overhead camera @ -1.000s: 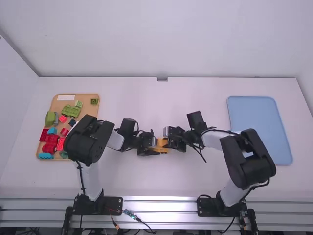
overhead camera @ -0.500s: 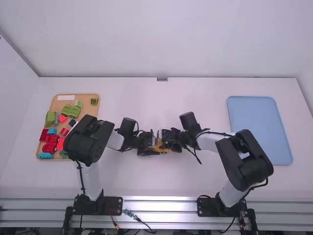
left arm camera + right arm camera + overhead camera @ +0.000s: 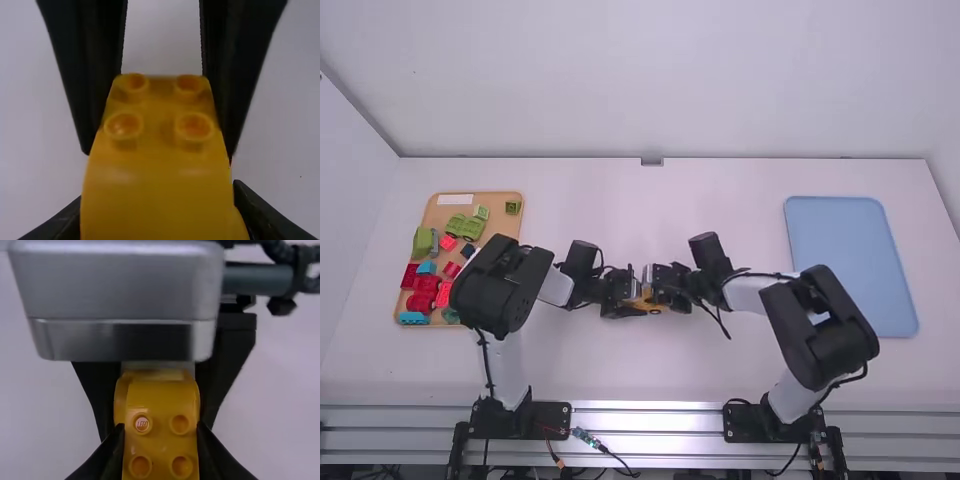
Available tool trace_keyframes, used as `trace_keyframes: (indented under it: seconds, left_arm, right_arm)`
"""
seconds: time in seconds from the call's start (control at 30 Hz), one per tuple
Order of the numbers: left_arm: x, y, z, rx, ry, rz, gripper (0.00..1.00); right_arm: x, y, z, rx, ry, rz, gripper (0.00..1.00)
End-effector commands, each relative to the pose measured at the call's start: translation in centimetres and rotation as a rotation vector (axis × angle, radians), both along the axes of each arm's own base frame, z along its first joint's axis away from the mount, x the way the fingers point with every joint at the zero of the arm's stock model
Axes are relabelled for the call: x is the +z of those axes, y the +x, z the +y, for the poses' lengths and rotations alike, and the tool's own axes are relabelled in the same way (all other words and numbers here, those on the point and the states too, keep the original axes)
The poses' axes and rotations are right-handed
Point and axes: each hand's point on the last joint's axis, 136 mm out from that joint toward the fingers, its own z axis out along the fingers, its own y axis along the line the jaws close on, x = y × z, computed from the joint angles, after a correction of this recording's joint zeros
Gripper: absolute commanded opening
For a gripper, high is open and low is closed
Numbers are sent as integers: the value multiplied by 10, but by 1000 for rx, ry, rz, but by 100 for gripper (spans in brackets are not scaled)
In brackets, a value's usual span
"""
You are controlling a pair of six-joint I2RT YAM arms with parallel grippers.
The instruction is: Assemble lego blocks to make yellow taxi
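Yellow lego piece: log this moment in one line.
left gripper: closed on yellow piece; right gripper: closed on it too; blue tray: at right

The high view looks forward and down from above and behind the left arm (image 3: 502, 285) and right arm (image 3: 825, 325), far enough off to span the table (image 3: 650, 375). The wrist views face inward from opposite sides, very near the yellow block assembly (image 3: 162, 195) that all three share.

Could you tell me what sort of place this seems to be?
It looks like a robot workstation, perhaps a lab: two robot arms stand at a white table, with a wooden tray of toy blocks and a blue tray set out.
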Motion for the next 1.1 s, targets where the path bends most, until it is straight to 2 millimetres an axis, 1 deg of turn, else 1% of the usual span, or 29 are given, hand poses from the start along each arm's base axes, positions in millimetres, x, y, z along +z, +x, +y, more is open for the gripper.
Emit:
trace_keyframes:
  seconds: [0.0, 0.07, 0.2, 0.3, 0.4, 0.5, 0.67, 0.93, 1.07]
  left_arm:
    - [-7, 3, 3, 16, 29, 0, 53]
    - [-7, 3, 3, 16, 29, 0, 53]
    - [-7, 3, 4, 17, 30, 2, 52]
    - [-8, 3, 4, 19, 32, 4, 52]
    - [-8, 3, 4, 19, 32, 3, 52]
    - [-7, 4, 4, 19, 30, -4, 52]
    - [-7, 5, 4, 18, 28, -6, 52]
    - [-7, 5, 4, 19, 29, -6, 50]
    - [-7, 5, 4, 19, 29, -7, 50]
  right_arm:
    - [-7, -2, -2, -10, -4, 27, 0]
    - [-10, -3, 2, 4, 19, 40, 0]
    - [-20, 3, 7, -16, 10, 95, 0]
    - [-20, 3, 7, 1, -1, 95, 0]
    - [-16, -2, 9, 47, -5, 109, 0]
    - [-19, 1, 9, 33, -45, 115, 0]
    - [-23, -4, 14, 46, -74, 97, 0]
    - [-28, -6, 11, 38, -111, 106, 0]
    - [-30, -5, 9, 25, -129, 102, 0]
